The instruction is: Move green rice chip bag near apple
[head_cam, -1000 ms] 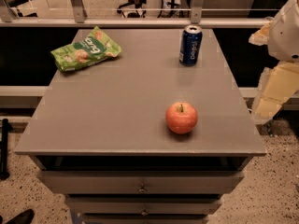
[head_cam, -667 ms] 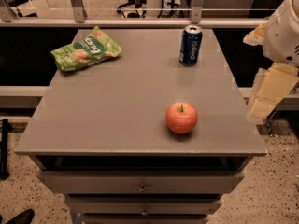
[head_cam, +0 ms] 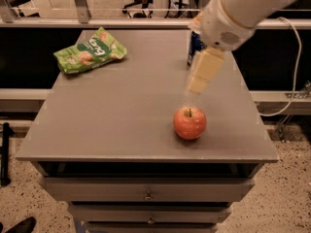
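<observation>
Two targets lay well apart: green rice chip bag [head_cam: 90,51] and apple [head_cam: 189,123]. The hand [head_cam: 201,74] hung near the apple, fully open; it likely needed a square descent onto the bag.

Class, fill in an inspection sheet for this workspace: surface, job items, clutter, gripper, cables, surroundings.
Surface: grey table with a flat top and drawers beneath.
Job's things: bag lies at the far left corner. Apple stands stem-up near the front right, well apart from the bag.
Clutter: blue can at the far right, partly hidden by the arm.
Gripper: gripper hangs above the table between can and apple, touching nothing.
Cables: white cable loops down beside the table's right side.
Surroundings: railing behind, speckled floor.
</observation>
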Available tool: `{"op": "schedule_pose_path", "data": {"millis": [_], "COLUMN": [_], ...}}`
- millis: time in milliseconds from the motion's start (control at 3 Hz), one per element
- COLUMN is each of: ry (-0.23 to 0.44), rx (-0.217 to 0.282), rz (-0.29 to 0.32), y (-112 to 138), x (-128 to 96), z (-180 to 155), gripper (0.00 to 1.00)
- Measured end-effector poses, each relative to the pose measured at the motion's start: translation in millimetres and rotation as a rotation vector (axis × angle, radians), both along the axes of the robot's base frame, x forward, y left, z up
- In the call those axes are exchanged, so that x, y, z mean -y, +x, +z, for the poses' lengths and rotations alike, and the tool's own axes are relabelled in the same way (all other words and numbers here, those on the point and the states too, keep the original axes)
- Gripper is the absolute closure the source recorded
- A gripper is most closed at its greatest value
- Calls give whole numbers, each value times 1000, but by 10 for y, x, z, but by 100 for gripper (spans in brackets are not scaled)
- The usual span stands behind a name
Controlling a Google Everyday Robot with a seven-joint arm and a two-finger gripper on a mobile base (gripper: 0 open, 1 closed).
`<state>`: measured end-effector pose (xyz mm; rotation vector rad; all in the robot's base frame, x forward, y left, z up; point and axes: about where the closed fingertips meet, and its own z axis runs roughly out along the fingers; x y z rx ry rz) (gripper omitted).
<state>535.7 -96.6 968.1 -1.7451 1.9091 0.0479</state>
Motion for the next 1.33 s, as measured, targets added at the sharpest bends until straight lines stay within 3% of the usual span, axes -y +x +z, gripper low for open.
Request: {"op": "schedule_pose_path", "data": {"millis": [333, 667, 1000, 1333], "ry": [81, 85, 128, 267], "rx": [44, 48, 76, 105], "rz": [67, 68, 74, 117], "y": [469, 482, 598, 1117], "x": [-717, -734, -892, -1542], "z": [-31, -39, -105, -351], "gripper": [0, 0, 0, 0]}}
